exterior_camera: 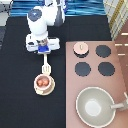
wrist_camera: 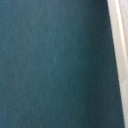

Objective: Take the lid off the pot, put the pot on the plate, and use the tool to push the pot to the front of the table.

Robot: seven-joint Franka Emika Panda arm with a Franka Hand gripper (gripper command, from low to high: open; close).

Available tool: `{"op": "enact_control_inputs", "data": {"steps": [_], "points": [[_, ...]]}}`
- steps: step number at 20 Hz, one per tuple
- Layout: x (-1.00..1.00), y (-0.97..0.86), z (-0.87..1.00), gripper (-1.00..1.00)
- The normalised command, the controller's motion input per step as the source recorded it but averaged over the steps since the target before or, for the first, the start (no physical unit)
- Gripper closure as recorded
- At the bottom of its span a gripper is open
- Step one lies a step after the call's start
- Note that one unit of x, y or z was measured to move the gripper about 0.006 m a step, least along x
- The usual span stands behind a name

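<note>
**Pot on plate, spatula held just behind it**

The claw [exterior_camera: 45, 55] hangs over the black tabletop [exterior_camera: 20, 100] toward the exterior view's top, closed on the handle of the tool [exterior_camera: 46, 65]. The tool's slotted cream head points down at the pot [exterior_camera: 43, 81]. The pot, round with reddish contents, sits on the cream plate [exterior_camera: 43, 89]. Bare tabletop stretches below the plate to the exterior view's bottom edge. On the exterior view's right lies the pinkish stove board [exterior_camera: 120, 75]. The lid [exterior_camera: 80, 48] rests on the board's upper-left burner, and a large grey sink [exterior_camera: 95, 106] sits lower down.
</note>
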Motion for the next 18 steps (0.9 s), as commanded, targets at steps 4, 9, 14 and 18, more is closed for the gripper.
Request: {"op": "enact_control_inputs", "data": {"steps": [4, 9, 14, 18], "points": [[0.95, -0.13, 0.19, 1.0], [0.94, -0.15, 0.14, 1.0], [0.98, -0.11, 0.17, 1.0], [1.0, 0.02, 0.08, 1.0]]}}
